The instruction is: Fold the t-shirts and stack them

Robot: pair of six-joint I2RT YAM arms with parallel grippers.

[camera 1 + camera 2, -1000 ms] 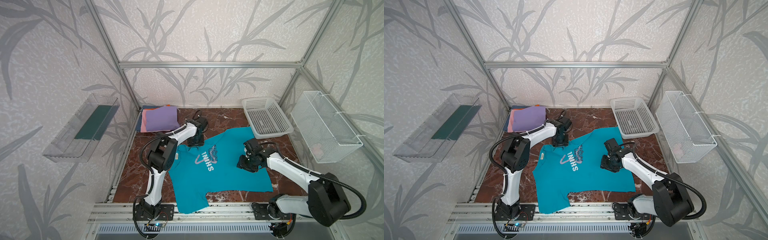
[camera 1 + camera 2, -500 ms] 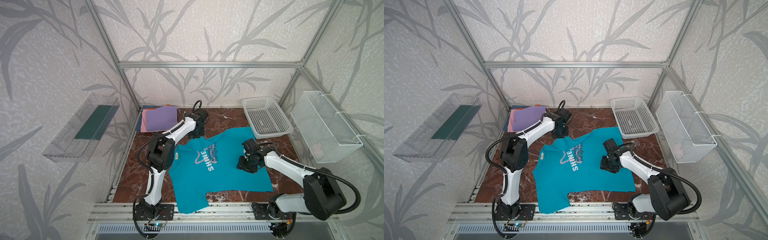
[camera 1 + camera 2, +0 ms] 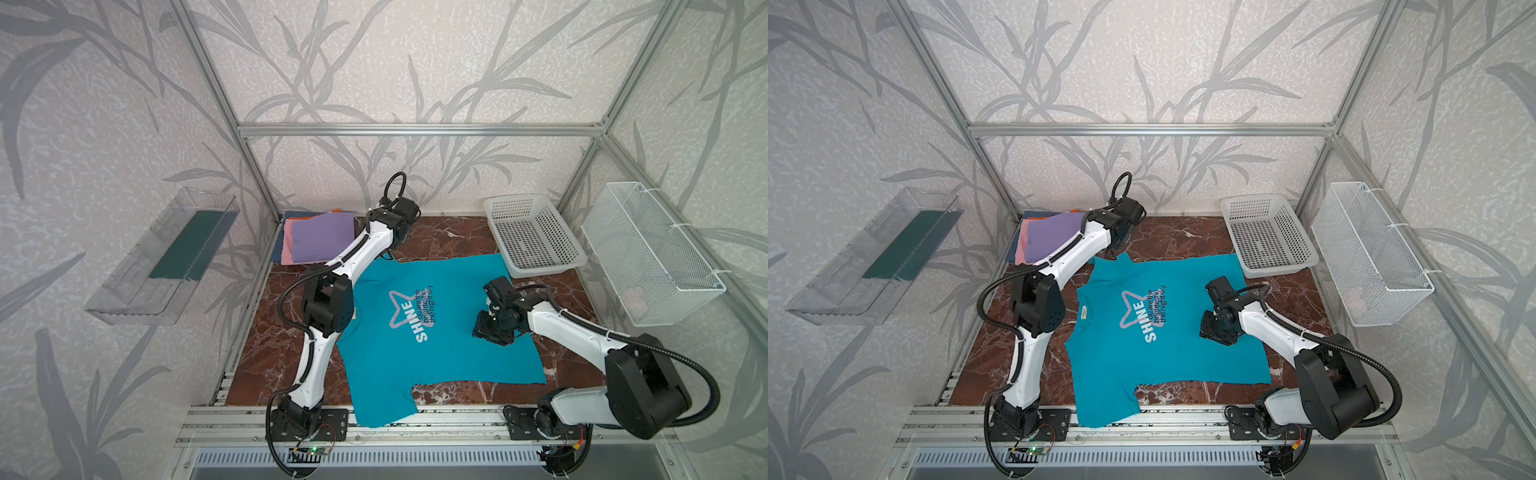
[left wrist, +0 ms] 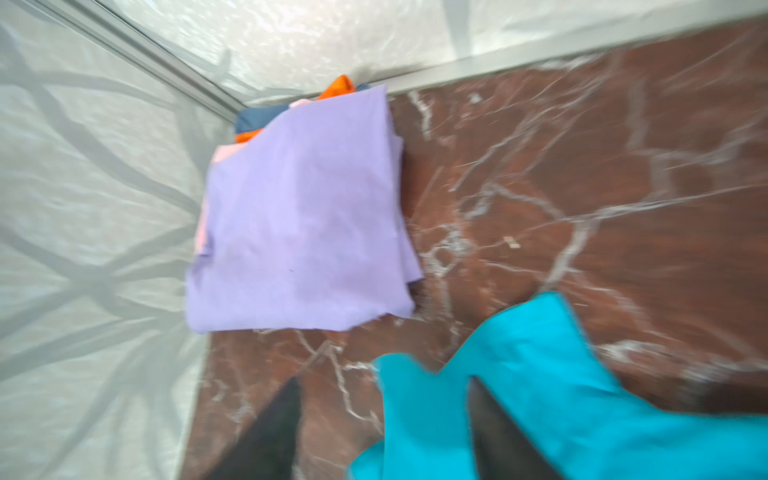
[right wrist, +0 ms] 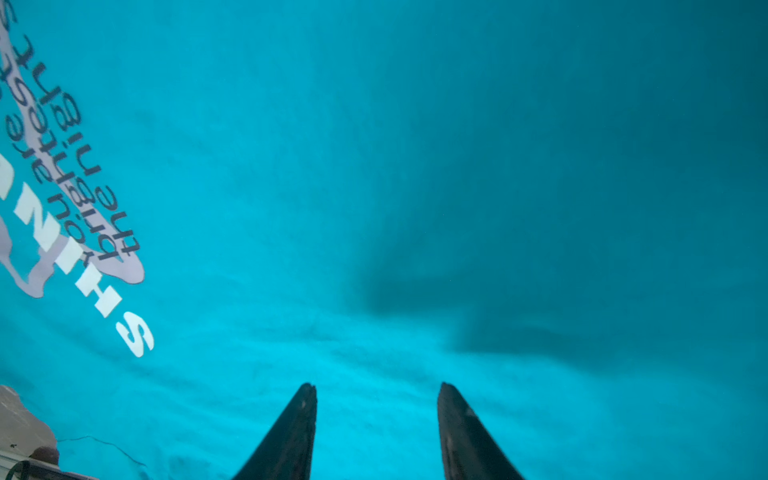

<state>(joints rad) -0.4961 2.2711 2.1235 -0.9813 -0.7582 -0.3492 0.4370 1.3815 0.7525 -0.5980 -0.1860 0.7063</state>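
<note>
- Done: four folded tees stacked in back-left corner; lilac tee (image 3: 322, 241) on top, pink tee (image 3: 286, 251), orange tee (image 4: 338, 87) and dark-blue tee (image 4: 257, 118) peeking out beneath.
- Left to do: teal tee (image 3: 440, 332) spread flat mid-table, print up, not yet folded or stacked.
- Count: five tees, two white baskets (image 3: 548, 268), two grippers.
- Left gripper (image 4: 384, 380): fingers wide apart over teal tee's far sleeve, nothing pinched.
- Right gripper (image 5: 376, 385): fingers parted low over teal tee's body, no cloth between; contact unclear.

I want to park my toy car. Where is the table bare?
Bare marble table shows at the back, between the lilac-topped folded stack and the white basket on the table. A small strip lies in front, between the teal tee's hem and the rail. The middle is crowded: the tee, left arm and right arm cover it.
</note>
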